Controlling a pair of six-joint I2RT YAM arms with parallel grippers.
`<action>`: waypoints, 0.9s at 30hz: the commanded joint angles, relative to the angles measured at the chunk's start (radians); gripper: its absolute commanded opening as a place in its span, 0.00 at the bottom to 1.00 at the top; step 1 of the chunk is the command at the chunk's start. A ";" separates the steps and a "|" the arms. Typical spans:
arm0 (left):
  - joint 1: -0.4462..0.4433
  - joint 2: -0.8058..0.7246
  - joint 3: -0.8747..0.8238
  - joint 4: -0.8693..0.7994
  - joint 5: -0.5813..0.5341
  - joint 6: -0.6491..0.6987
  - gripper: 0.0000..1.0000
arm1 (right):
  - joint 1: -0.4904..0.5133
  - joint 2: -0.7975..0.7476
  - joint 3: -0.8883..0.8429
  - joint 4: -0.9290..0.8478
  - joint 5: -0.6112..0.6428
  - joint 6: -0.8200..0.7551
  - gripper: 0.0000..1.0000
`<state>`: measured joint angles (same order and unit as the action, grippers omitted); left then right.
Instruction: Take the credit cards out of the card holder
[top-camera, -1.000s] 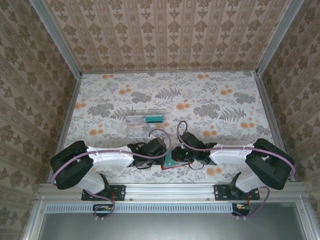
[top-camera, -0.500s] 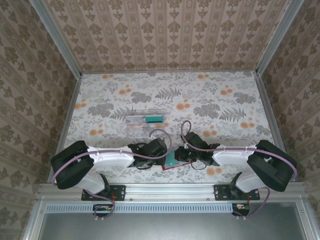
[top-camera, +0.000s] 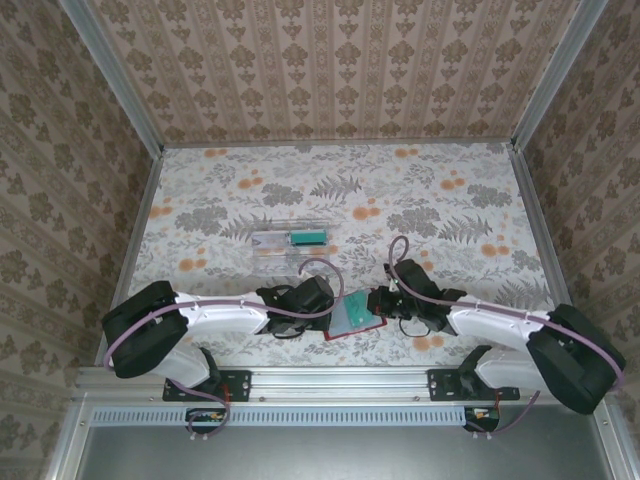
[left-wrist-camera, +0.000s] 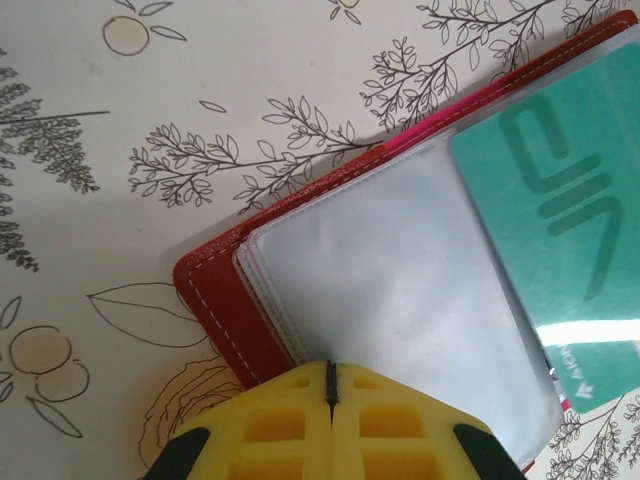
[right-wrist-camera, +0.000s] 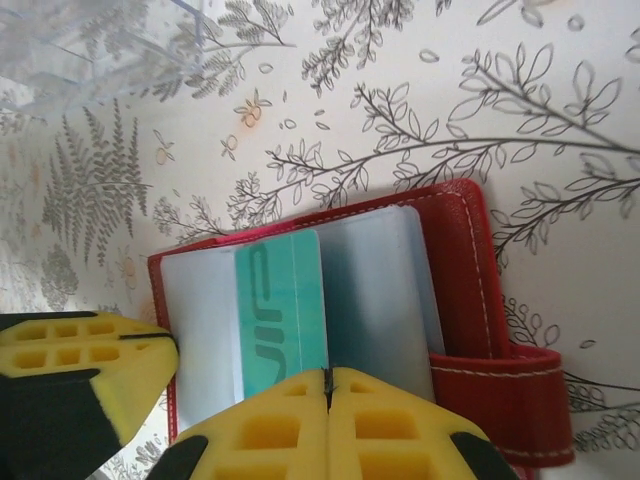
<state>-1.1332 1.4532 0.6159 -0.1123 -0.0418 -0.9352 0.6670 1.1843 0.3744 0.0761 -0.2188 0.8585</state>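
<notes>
Change noted, top view: right arm has swung outward, toward the right edge of the frame. Right pincer (top-camera: 380, 300) has drawn back from above the small red folding card holder (right-wrist-camera: 468, 250) to the holder's right side. Left arm unchanged.

Holder position: lower centre of the top view, on the floral-patterned worktop (top-camera: 450, 190), between the two pincers. It lies open and flat. More of its inside faces up than a second ago, when the contents stood tilted under the right wrist.

Contents: frosted clear pockets inside a red border. One teal plastic credit card (right-wrist-camera: 281, 310) sits among them. In the left wrist view its lower right end reaches past the pocket edge, so it is probably partly drawn out, but it has not left the holder.

Left pincer (left-wrist-camera: 330, 375): jaws closed together at the lower edge of the pockets, likely steadying the holder. Cannot tell if a leaf is nipped between them.

Right pincer, own wrist view: jaws also closed, tips against the card's near corner. Cannot tell whether the card is actually held.

Reading: the pull-back looks like the start of an extraction. Task is early; no card lies free beside the holder.

Clear plastic tray (top-camera: 290, 245) sits at centre, above the holder in the top view, with something teal in it; too small to identify.
</notes>
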 joint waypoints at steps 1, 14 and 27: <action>-0.009 0.009 0.000 -0.109 -0.012 0.006 0.00 | -0.019 -0.072 -0.020 -0.066 -0.037 -0.043 0.00; -0.008 -0.078 0.044 -0.134 -0.036 0.016 0.21 | -0.035 -0.295 -0.016 -0.183 -0.081 -0.118 0.00; 0.027 -0.655 0.046 -0.418 -0.354 0.034 1.00 | 0.015 -0.243 0.250 -0.280 -0.024 -0.439 0.00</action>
<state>-1.1244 0.9142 0.6617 -0.4011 -0.2760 -0.9161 0.6647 0.9119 0.5457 -0.1715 -0.2653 0.5533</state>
